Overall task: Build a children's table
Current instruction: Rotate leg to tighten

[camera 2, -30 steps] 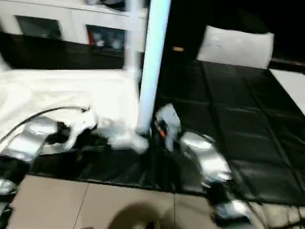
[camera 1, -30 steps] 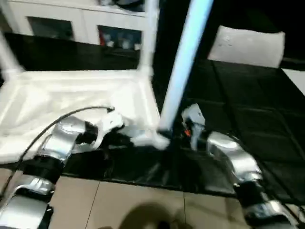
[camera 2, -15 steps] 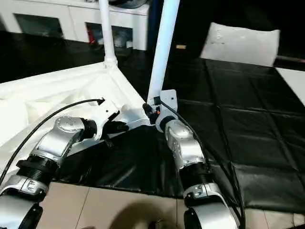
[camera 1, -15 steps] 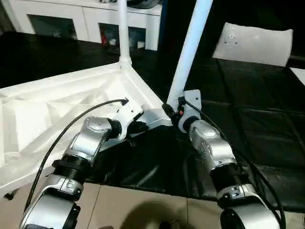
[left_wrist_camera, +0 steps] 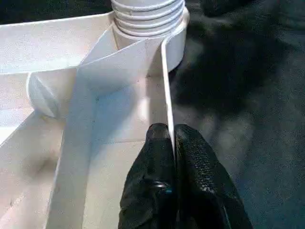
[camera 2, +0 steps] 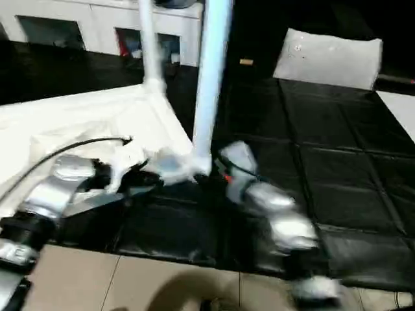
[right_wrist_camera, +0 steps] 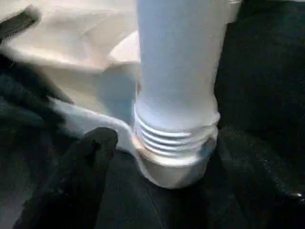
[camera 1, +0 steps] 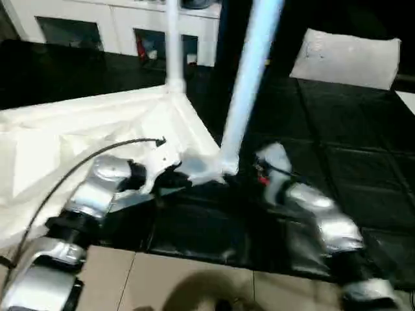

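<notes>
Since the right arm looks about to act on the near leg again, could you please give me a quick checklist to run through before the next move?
1. Left claw pinching the rim of the table top: ok.
2. Near leg standing in its corner socket: ok.
3. Near leg screwed fully home: not ok, threads showing.
4. Right claw astride the leg's base, not clamped: ok.
5. Far leg upright in its socket: ok.
</notes>
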Available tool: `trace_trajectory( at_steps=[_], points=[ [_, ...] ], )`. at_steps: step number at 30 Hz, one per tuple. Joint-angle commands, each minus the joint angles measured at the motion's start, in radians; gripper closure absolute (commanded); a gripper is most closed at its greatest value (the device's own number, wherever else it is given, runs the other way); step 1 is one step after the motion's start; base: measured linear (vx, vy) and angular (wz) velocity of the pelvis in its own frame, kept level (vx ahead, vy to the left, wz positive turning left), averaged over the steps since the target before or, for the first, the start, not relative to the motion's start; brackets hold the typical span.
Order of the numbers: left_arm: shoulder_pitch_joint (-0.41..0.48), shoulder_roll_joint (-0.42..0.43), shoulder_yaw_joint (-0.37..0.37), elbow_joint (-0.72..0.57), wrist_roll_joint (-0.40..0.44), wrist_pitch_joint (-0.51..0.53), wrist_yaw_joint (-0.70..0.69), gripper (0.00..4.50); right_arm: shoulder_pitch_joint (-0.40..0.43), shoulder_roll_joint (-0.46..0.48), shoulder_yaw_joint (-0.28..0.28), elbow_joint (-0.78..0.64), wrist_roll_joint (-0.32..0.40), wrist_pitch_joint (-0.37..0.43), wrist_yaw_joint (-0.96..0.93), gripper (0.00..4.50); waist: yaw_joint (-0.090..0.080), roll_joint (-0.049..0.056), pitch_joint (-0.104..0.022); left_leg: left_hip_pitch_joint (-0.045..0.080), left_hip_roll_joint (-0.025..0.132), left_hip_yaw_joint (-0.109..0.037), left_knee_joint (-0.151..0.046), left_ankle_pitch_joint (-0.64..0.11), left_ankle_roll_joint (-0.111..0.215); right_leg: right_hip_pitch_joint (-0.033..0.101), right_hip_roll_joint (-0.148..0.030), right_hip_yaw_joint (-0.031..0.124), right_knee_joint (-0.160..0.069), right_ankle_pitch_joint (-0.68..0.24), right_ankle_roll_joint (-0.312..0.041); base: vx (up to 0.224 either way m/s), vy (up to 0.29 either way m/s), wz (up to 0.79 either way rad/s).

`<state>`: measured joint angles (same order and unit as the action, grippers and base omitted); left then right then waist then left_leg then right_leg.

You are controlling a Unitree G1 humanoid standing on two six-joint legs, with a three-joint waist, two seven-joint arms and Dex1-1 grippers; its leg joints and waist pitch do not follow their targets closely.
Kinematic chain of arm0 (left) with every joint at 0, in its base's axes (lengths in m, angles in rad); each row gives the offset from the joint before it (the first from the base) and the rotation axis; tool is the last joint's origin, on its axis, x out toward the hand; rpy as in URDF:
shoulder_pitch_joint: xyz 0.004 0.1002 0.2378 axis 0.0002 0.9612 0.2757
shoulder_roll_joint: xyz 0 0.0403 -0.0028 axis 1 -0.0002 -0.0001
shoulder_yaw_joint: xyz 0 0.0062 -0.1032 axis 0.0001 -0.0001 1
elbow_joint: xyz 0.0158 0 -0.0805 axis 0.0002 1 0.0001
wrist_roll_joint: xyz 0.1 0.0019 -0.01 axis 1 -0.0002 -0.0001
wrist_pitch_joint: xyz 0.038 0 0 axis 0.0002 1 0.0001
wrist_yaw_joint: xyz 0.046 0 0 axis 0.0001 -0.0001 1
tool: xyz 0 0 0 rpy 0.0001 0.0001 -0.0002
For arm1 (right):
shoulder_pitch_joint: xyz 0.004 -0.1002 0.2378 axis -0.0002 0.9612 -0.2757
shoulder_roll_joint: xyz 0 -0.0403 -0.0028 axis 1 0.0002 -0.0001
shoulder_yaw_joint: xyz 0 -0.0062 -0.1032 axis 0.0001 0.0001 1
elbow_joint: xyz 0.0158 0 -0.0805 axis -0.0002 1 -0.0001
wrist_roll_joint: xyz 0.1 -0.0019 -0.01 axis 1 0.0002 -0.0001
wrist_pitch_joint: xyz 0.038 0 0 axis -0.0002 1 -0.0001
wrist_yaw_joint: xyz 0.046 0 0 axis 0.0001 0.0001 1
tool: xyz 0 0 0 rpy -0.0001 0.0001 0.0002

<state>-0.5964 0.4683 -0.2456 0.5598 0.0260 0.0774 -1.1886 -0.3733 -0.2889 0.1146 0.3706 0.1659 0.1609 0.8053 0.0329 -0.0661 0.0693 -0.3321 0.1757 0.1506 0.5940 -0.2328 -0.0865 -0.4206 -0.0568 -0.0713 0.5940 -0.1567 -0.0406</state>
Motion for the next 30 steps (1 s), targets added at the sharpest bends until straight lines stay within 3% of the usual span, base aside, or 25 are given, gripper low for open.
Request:
trace_trajectory(
  at_steps=[1,4,9,15,18,30],
  points=[
    [0.005,-0.004,-0.035,0.005,-0.013,-0.032,-0.093,4.50,0.005,-0.020,0.013,-0.038,0.005,-0.013,0.083,0.42,0.001,0.005,-0.059,-0.013,0.048,0.000,-0.071,-0.060,0.101,0.066,-0.087,0.060,-0.066,-0.261,-0.180,0.000,0.000,0.00],
    [-0.013,0.014,-0.052,0.019,-0.016,-0.053,-0.164,4.50,0.014,-0.072,0.032,-0.066,0.026,-0.001,0.175,0.07,0.007,0.003,-0.056,-0.010,0.050,0.001,-0.072,-0.083,0.096,0.065,-0.089,0.059,-0.070,-0.303,-0.186,0.000,0.000,0.00],
    [-0.042,0.033,-0.089,0.049,-0.017,-0.122,-0.274,4.50,0.016,-0.134,0.090,-0.089,0.043,0.004,0.310,0.02,0.017,0.000,-0.057,-0.009,0.052,0.000,-0.073,-0.087,0.091,0.065,-0.090,0.058,-0.071,-0.330,-0.176,0.000,0.000,0.00],
    [-0.052,0.035,-0.102,0.064,-0.011,-0.156,-0.317,4.50,0.009,-0.137,0.104,-0.080,0.034,-0.008,0.366,0.02,0.026,-0.004,-0.060,-0.009,0.053,0.001,-0.072,-0.065,0.085,0.065,-0.091,0.058,-0.067,-0.313,-0.176,0.000,0.000,0.00],
    [-0.058,0.032,-0.103,0.069,-0.013,-0.164,-0.330,4.50,-0.005,-0.129,0.100,-0.068,0.066,0.004,0.384,0.02,0.027,-0.008,-0.061,-0.009,0.053,0.001,-0.072,-0.067,0.077,0.067,-0.092,0.057,-0.067,-0.311,-0.176,0.000,0.000,0.00],
    [-0.066,0.029,-0.113,0.087,-0.012,-0.188,-0.352,4.50,-0.019,-0.122,0.108,-0.048,0.079,0.025,0.440,1.10,0.032,-0.009,-0.066,-0.010,0.052,0.002,-0.068,-0.039,0.079,0.068,-0.091,0.055,-0.061,-0.280,-0.185,0.000,0.000,0.00]
  ],
)
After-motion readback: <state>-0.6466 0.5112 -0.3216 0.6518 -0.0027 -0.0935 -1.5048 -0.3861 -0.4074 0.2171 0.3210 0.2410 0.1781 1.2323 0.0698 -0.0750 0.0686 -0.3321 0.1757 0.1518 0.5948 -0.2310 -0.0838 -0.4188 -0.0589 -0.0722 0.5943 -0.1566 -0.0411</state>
